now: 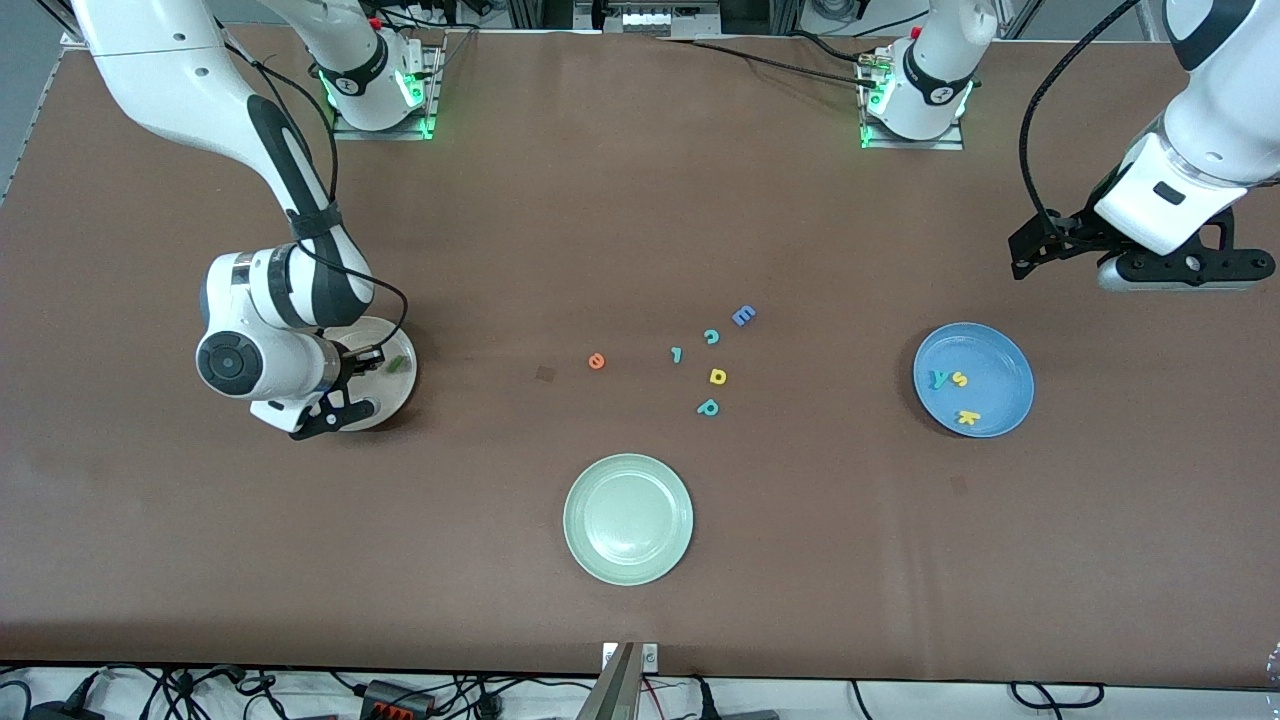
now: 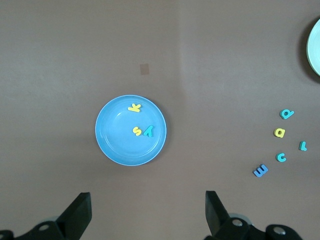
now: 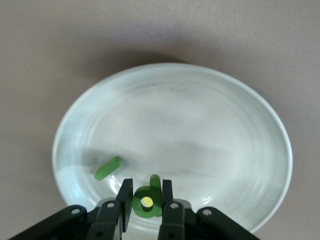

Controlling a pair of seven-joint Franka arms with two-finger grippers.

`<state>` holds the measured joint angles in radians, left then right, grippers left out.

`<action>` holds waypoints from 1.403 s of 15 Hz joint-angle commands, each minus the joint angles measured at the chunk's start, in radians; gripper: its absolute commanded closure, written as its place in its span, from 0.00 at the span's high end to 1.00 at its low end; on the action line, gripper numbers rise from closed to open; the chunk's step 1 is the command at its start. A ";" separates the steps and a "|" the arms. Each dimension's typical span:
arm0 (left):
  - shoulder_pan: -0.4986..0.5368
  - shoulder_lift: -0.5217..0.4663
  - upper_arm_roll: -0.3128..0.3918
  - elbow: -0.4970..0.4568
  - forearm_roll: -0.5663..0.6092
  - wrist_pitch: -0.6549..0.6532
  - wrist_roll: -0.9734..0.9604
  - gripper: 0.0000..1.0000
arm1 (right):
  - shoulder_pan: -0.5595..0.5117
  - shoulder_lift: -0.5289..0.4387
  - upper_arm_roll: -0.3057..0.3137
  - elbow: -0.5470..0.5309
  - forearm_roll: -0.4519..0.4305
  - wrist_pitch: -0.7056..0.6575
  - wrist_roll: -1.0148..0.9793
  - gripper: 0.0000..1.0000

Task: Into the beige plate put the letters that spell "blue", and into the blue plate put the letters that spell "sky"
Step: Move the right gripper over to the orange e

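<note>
1. Right wrist view: the right gripper (image 3: 146, 190) has its fingers clamped on the small dark green foam letter b (image 3: 155, 192), low over the round beige plate (image 3: 200, 125) at the right arm's end of the table. The thin green foam bar l (image 3: 108, 168) lies in that plate just beside it.
2. To do this step well, I would release the b low and inside the rim, clear of the l, then lift straight up so that the foam does not cling to a finger.
3. The orange foam letter e (image 1: 597, 361) lies on the brown table (image 1: 640, 200), apart from both plates; I judge it is next.
4. The round blue plate (image 2: 150, 150) at the left arm's end holds the teal y (image 2: 148, 131), yellow s (image 2: 137, 131) and yellow k (image 2: 134, 107).
5. The left gripper (image 2: 147, 210) waits above the table near it, fingers spread wide and empty.
6. Hard to make out: a yellow spot shows through the b's hole. I cannot tell whether it is the yellow u, which I find nowhere else. In the front view, the right arm covers much of the beige plate.
</note>
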<state>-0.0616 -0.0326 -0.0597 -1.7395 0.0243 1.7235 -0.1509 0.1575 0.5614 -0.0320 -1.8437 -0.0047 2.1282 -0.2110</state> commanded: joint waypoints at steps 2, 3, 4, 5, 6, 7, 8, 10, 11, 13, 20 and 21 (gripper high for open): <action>-0.001 0.003 -0.008 0.023 0.000 -0.024 -0.006 1.00 | -0.029 -0.015 0.014 0.006 -0.007 0.022 -0.047 0.10; 0.000 0.003 -0.014 0.023 0.000 -0.025 -0.006 1.00 | -0.030 -0.015 0.014 0.014 -0.024 0.022 -0.053 0.10; 0.002 0.002 -0.015 0.023 0.000 -0.025 -0.006 1.00 | -0.032 -0.012 0.014 0.018 -0.047 0.024 -0.053 0.10; 0.002 0.002 -0.015 0.023 0.000 -0.027 -0.006 1.00 | -0.033 -0.006 0.014 0.018 -0.060 0.027 -0.053 0.11; 0.002 0.003 -0.015 0.021 0.000 -0.027 -0.006 1.00 | -0.036 0.006 0.014 0.017 -0.063 0.042 -0.053 0.12; 0.002 0.003 -0.015 0.023 0.000 -0.027 -0.006 1.00 | -0.044 0.014 0.014 0.015 -0.064 0.053 -0.059 0.13; 0.002 0.003 -0.019 0.023 0.000 -0.027 -0.007 1.00 | -0.050 0.023 0.015 0.017 -0.064 0.056 -0.076 0.13; 0.002 0.002 -0.019 0.021 0.000 -0.027 -0.006 1.00 | -0.056 0.025 0.014 0.017 -0.063 0.064 -0.090 0.35; 0.002 0.002 -0.019 0.021 0.000 -0.027 -0.003 1.00 | -0.053 0.023 0.014 0.018 -0.061 0.064 -0.088 0.94; 0.000 0.002 -0.020 0.023 0.000 -0.039 -0.007 1.00 | -0.052 0.015 0.015 0.040 -0.061 0.055 -0.085 1.00; 0.003 0.007 -0.025 0.021 -0.001 -0.030 -0.007 1.00 | 0.130 -0.020 0.030 0.104 -0.044 0.055 -0.065 1.00; 0.003 0.008 -0.025 0.021 -0.001 -0.025 -0.007 1.00 | 0.164 -0.020 0.030 0.121 -0.043 0.058 -0.045 1.00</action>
<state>-0.0617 -0.0326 -0.0787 -1.7379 0.0243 1.7082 -0.1509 0.2506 0.5506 0.0031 -1.7500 -0.0521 2.1914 -0.2767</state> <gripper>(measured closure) 0.000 0.000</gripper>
